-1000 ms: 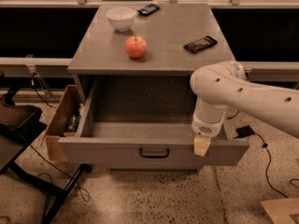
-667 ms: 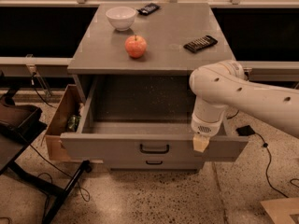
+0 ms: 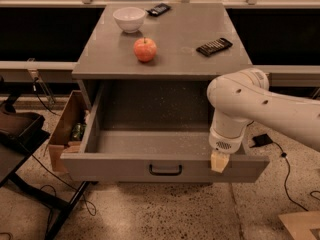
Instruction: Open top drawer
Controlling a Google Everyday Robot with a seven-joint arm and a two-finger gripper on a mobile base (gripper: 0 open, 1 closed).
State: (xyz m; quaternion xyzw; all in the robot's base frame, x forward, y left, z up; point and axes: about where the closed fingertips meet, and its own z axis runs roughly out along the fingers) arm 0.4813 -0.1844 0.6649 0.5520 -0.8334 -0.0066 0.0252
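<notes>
The top drawer (image 3: 125,168) is open & sticks far out from under the grey table (image 3: 175,59), so its deep grey inside shows. Its flat front faces the camera, w/ a small black handle (image 3: 165,170) in the middle. The claw (image 3: 219,162) is at the top edge of the drawer front, near the right end & well apart from the handle. Its tan end hangs down over that edge. Can't tell if the claw is open or closed. The big white arm (image 3: 240,104) comes in from the right side & bends down to the drawer. On the table a red apple (image 3: 145,49) sits a bit left of the middle. A white bowl (image 3: 129,19) is behind it at the back, w/ a black snack bar just beside the bowl. A black snack bar lies on the right part, well apart from the apple. A cardboard box (image 3: 64,129) stands on the speckled floor (image 3: 165,214) just beside the drawer's left wall, w/ sth green inside. A small black plug block (image 3: 261,140) & a cord lie on the floor at the right.
</notes>
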